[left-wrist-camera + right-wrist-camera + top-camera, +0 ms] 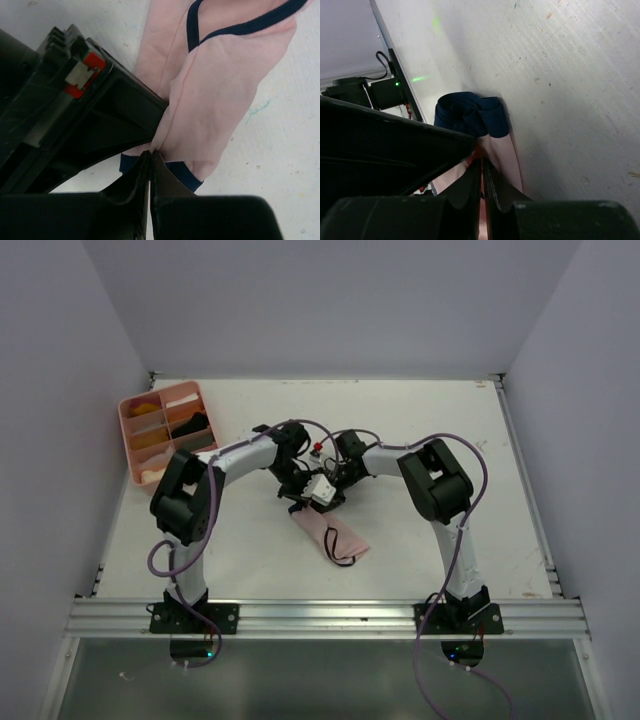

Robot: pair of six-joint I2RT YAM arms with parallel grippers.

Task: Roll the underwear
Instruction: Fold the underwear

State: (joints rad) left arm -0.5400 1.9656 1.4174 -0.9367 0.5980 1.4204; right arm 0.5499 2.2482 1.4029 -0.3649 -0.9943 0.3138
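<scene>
The left fingers (131,189) and right fingers (499,194) each clamp narrowly on the one pink underwear (220,90); open table (420,420) spreads beyond them on all sides, its edges well apart.

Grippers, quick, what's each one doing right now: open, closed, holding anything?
Left gripper: closed, pinching the pink underwear.
Right gripper: closed on the same pink underwear.

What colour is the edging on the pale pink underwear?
Dark navy edging on the pale pink underwear; clearest in the left wrist view.
</scene>
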